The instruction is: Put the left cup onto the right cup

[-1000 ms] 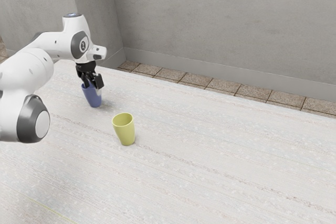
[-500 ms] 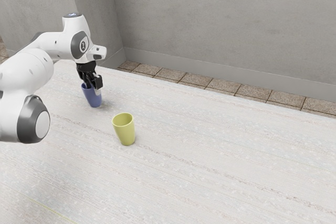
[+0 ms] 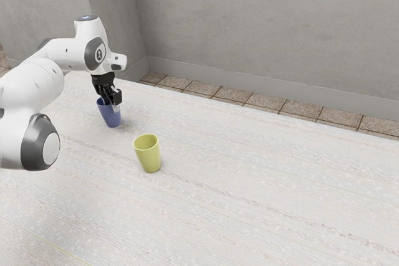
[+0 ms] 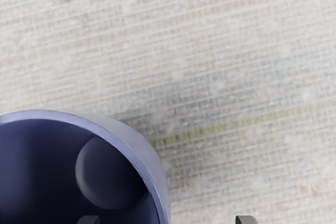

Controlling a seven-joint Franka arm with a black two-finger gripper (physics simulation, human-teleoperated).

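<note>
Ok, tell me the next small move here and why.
Probably close the gripper on the blue cup. In the wrist view its fingertips stand open astride the cup's wall, one inside and one outside, and the cup rests on the table. A firm hold likely has to come before lifting it over to the yellow cup.

- The hand (image 3: 113,99) hides part of the rim of the blue cup (image 3: 108,115).
- In the wrist view, the picture's edge cuts off most of the blue cup (image 4: 63,171).
- The arm (image 3: 34,85), beside the blue cup, is cut off at the exterior view's left edge.
</note>
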